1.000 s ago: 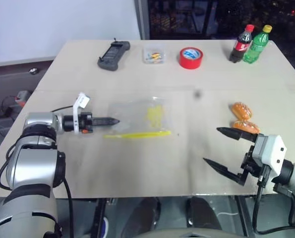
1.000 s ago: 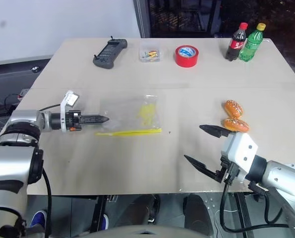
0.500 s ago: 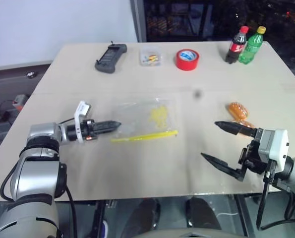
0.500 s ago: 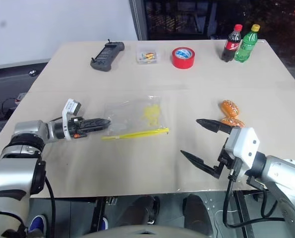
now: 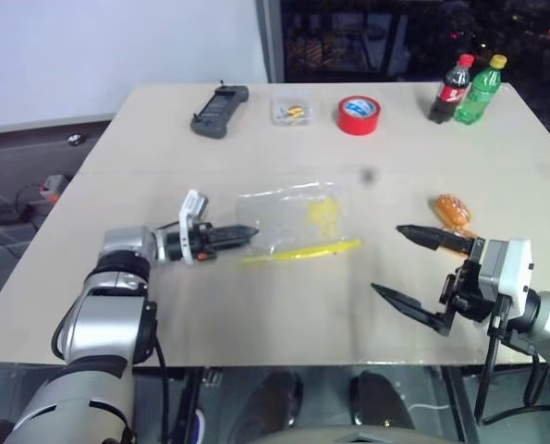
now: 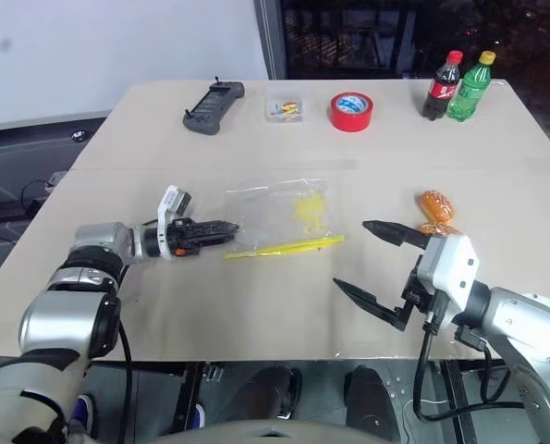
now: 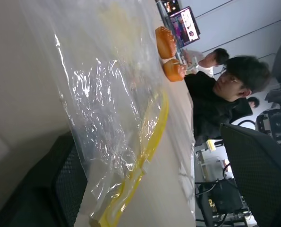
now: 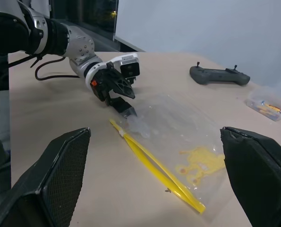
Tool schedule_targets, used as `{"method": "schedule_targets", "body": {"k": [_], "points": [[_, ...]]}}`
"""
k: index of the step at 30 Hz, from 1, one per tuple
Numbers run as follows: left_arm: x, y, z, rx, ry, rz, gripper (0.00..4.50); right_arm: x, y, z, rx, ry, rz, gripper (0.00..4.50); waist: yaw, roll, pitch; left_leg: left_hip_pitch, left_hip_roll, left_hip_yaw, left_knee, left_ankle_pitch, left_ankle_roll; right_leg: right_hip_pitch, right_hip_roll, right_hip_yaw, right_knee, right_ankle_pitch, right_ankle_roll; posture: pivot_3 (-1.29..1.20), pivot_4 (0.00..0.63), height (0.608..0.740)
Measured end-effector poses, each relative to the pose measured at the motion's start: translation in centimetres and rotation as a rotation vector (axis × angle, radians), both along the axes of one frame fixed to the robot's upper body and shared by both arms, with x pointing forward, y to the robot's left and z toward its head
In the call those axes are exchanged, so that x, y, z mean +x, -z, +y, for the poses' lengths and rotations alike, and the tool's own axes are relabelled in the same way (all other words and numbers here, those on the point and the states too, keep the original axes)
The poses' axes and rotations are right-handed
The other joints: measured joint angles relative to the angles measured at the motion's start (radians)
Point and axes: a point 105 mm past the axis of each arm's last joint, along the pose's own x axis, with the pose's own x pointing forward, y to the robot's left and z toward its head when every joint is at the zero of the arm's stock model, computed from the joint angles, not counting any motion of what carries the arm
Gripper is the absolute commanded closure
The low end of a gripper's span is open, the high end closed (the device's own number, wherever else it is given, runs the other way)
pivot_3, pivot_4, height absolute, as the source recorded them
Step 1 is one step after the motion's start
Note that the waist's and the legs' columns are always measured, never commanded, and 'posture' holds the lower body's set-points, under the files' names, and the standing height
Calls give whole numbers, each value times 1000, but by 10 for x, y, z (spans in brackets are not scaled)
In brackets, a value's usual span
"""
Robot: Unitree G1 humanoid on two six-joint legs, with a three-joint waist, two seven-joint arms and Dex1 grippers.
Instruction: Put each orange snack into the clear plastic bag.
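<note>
Now left end effector [image 6: 230, 225] reached bag [image 6: 284, 208] edge at 9 o'clock, still open; right end effector [image 6: 372, 262] gaped wide beside snacks [image 6: 434, 205].

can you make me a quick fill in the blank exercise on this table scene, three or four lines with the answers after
1. The clear plastic bag has a seal strip coloured ____.
2. The two orange snacks lie on the table just beyond the ____ hand.
3. The left hand has its fingertips at the edge of the ____.
4. At the table's far edge, the red tape roll sits between the small clear box and the two ____.

Missing words: yellow; right; bag; bottles
</note>
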Motion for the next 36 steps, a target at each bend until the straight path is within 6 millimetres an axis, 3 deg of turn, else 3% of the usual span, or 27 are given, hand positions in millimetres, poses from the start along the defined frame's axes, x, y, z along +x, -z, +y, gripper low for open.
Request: {"method": "schedule_targets", "body": {"k": [3, 6, 9, 17, 23, 28, 36], "points": [[-1, 8, -4, -24, -25, 35, 2828, 0, 2, -1, -1, 9, 2, 0, -4, 0, 0, 0, 0, 0, 0, 0, 0, 0, 0, 0, 0, 0, 0, 0, 150, 740], [-1, 4, -8, -63, -25, 51, 4359, 0, 2, -1, -2, 13, -2, 0, 3, 6, -5, 5, 0, 0, 0, 0, 0, 5, 0, 0, 0, 0, 0, 0, 150, 740], [0, 2, -10, -85, -40, 70, 4444, 1, 3, -1, -9, 24, -8, 0, 8, 6, -5, 15, 2, 0, -2, -1, 0, 15, 0, 0, -2, -4, 6, 0, 150, 740], [-12, -9, -19, -181, -24, 147, 4444, 8, 9, 8, -25, 61, -45, 0, 5, 4, -4, 11, 1, -1, -2, -1, 1, 12, 1, 0, -5, -1, 2, 0, 150, 740], [-24, -22, -30, -234, 17, 187, 4444, 26, 25, 19, -132, 111, -119, 0, 3, 0, -1, 5, 1, 0, -2, 1, -2, 5, 2, 1, -4, -1, 2, 0, 150, 740], [-28, -47, -33, -276, 38, 173, 4444, 54, 51, 30, -345, 152, -242, 0, -10, -2, 0, 3, 1, 0, -2, 1, -3, 2, 2, 2, -3, -1, 1, 0, 150, 740], [-35, -62, -39, -299, 53, 170, 4444, 89, 68, 53, -439, 174, -342, 0, -19, -2, 0, 0, 2, 1, -2, 1, -4, -2, 2, 3, -2, -1, 1, 0, 150, 740]]}}
